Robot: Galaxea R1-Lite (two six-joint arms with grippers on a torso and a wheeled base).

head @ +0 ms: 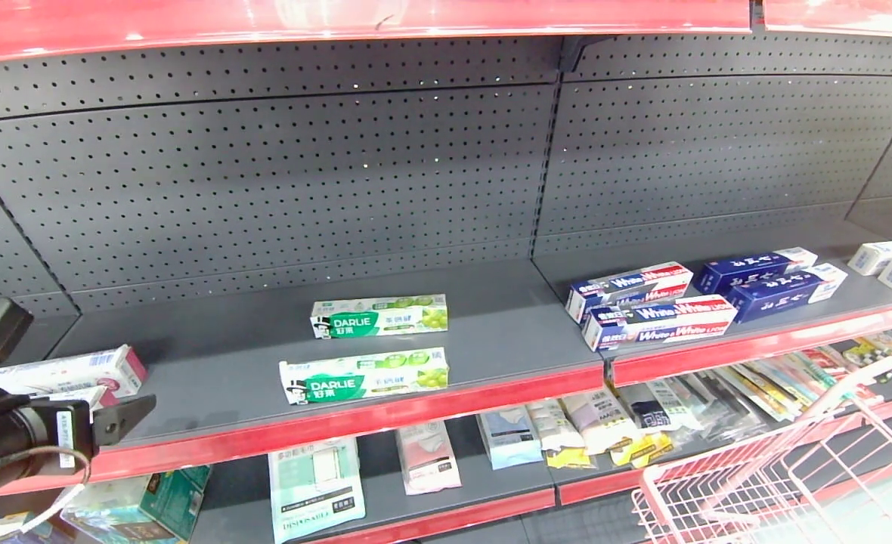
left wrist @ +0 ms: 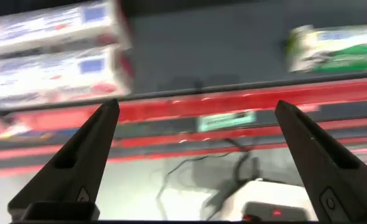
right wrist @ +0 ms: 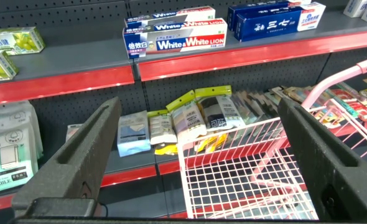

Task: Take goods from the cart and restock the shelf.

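Grey shelf (head: 212, 355) with a red lip spans mid-frame in the head view; pink wire cart (head: 786, 476) lower right; on the shelf, blue-and-white toothpaste boxes (head: 658, 321) right of centre, two green toothpaste boxes (head: 379, 316) at centre, lying flat and apart, pink-and-white boxes (head: 60, 370) at the left edge; left end effector (left wrist: 197, 106) spread wide, pinching nothing, at lower left by the shelf lip; right end effector (right wrist: 199, 102) also spread, nothing held, facing the cart; such cartons likely light, stiff but crushable, glossy and a bit slippery; best taken across the narrow width near mid-length, modest squeeze.
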